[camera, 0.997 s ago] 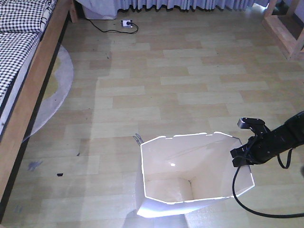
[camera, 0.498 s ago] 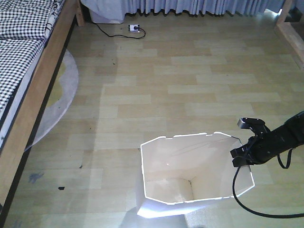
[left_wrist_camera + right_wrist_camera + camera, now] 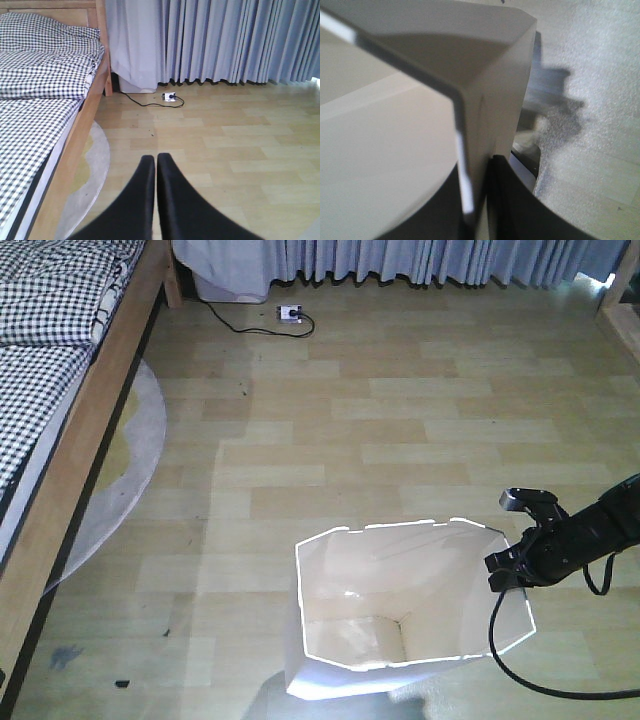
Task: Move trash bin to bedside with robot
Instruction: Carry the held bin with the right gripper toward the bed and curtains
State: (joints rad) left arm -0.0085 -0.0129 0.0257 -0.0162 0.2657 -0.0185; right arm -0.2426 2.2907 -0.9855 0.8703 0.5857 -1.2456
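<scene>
The small black right gripper (image 3: 480,212) is clenching its two fingers (image 3: 512,200) on the thin wall of the white plastic trash bin (image 3: 345,575), one finger inside and one outside, just below a cut corner of the rim. In the front view it is gripping the rim at the bin's 3 o'clock side. The slim black arm (image 3: 590,530) is reaching away toward 3 o'clock, and a black cable (image 3: 497,655) is looping down beside the bin.

The bin is held upright and open at 6 o'clock above the light wooden plank floor (image 3: 400,440). It is well apart from the light-brown wooden-framed bed (image 3: 90,430), which is running along 9 to 11 o'clock.

The black left gripper (image 3: 152,162) is keeping its fingers pressed together on themselves, pointing over the floor beside the bed.

Black marks (image 3: 100,298) on the black-and-white checked bedding (image 3: 40,300) are too small to read. A round grey rug (image 3: 145,460) is lying partly under the bed frame. A white power strip (image 3: 290,312) is sitting at 12 o'clock by the blue-grey curtains (image 3: 400,260).
</scene>
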